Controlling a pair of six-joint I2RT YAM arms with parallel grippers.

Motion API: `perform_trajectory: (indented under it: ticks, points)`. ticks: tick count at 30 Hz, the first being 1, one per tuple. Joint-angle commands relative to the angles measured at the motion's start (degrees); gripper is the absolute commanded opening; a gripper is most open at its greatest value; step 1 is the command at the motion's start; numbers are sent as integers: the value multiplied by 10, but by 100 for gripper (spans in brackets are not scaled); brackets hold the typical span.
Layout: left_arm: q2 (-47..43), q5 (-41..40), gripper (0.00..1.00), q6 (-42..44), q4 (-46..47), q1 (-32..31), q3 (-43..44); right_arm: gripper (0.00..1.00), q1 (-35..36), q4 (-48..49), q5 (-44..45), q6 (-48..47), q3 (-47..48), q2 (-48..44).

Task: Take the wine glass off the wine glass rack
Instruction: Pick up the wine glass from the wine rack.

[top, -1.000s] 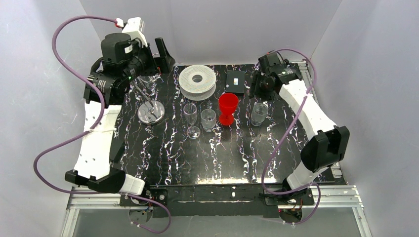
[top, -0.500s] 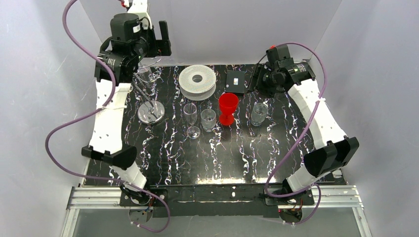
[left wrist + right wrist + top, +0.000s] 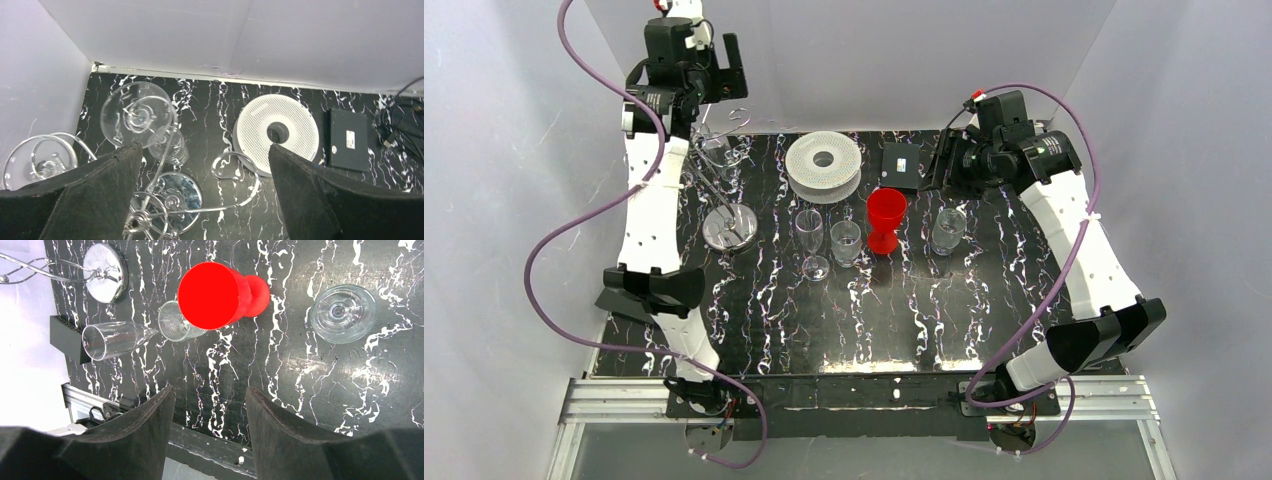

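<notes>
L arm [image 3: 649,210] stands tall at the far-left corner, elbow low, wrist bent so L gripper [image 3: 205,149] points straight down over the rack [image 3: 729,228]. Its fingers [image 3: 95,195] are spread wide w/ nothing betw them, well above the wires

R arm [image 3: 1074,230] rises from an elbow out by the right edge and leans fwd. R gripper [image 3: 210,390] hangs above the table [image 3: 824,330] just right of the box [image 3: 901,163], fingers part-way apart, nothing betw them, touching nothing

Wine glass [image 3: 136,114] hangs bowl-down on a rack arm, foot disc up, to the far-left of the chrome base and under L gripper. 2nd glass [image 3: 42,160] is left of it, partly behind a finger; can't tell how it hangs

Edges/room: rack sits close to the left wall and not far from the table's far edge. Spool [image 3: 823,163] is to its right w/ a gap betw, one wire hook pointing that way. Across the middle stand flute [image 3: 810,238], tumbler [image 3: 845,240] and red goblet [image 3: 886,215] close together, then a clear glass [image 3: 947,230] apart on the right. Bare marble top runs from that row to the near edge

Writing: box carries a small pale label, too small to read
</notes>
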Motion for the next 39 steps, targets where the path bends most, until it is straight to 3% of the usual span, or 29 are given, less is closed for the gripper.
perform_trajectory:
  ticks: [1,12,39]
  points:
    - [-1,15,98,-33,34,46,20,62,3,0,-17,-21,36,0]
    - [35,115,98,-155,64,165,26,62,2,12,-22,-22,27,-2]
    - [95,185,98,-151,75,177,28,62,-5,13,-20,-26,28,0]
